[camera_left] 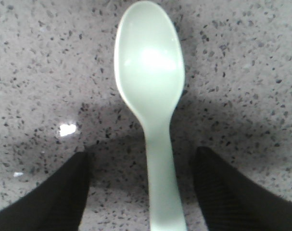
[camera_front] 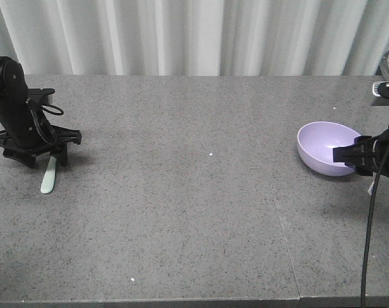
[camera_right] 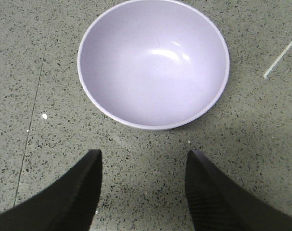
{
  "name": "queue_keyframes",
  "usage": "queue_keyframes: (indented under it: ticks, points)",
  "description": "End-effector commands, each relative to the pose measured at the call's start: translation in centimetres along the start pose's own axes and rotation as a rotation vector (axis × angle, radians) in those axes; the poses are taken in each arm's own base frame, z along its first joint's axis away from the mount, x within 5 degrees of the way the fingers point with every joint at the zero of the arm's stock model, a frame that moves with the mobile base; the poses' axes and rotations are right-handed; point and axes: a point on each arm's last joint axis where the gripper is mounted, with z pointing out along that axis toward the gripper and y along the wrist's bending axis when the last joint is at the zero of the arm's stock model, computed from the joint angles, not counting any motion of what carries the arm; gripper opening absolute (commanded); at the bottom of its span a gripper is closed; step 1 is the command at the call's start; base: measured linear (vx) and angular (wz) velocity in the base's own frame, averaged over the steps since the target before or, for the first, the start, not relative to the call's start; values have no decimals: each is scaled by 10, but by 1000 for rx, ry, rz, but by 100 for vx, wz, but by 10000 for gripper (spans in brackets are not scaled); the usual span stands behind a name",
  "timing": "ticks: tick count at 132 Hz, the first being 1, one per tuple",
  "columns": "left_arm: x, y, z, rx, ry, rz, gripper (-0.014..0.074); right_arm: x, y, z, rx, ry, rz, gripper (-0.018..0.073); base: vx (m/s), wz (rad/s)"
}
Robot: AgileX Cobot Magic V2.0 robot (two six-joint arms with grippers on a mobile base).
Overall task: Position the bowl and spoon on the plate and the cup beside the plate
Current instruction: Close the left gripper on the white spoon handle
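My left gripper (camera_left: 143, 161) is spread, one finger on each side of the spoon (camera_left: 150, 72) handle, neither touching. The spoon lies flat on the table (camera_front: 181, 160). My right gripper (camera_right: 144, 159) is spread too, just short of the bowl (camera_right: 153, 62) at the table's right end. In the front view a finger may be touching the rim, hard to tell. Nothing is gripped or placed. Plate and cup are not in view, so every step is left. There is wide open tabletop between the arms, and the front edge is well apart from both.

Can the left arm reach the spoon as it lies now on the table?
Probably yes: the open left gripper has one finger on each side of the handle of the spoon, and nothing blocks it.
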Motion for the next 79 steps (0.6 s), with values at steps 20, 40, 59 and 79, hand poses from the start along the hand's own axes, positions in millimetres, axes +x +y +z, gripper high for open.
queue_keyframes:
  ticks: [20,40,59,79]
  points:
    - [-2,-3,-17,31,-41,29,174,-15,-1,-13,5,-112,-6,393,0,0]
    - [-3,-4,-17,32,-61,69,-9,-15,-1,-13,5,-112,-6,393,0,0]
    - [-8,-6,-24,50,-90,62,-8,-15,-1,-13,5,-111,-6,393,0,0]
    - [-13,-10,-49,93,-152,61,-8,-15,-1,-13,3,-102,4,393,0,0]
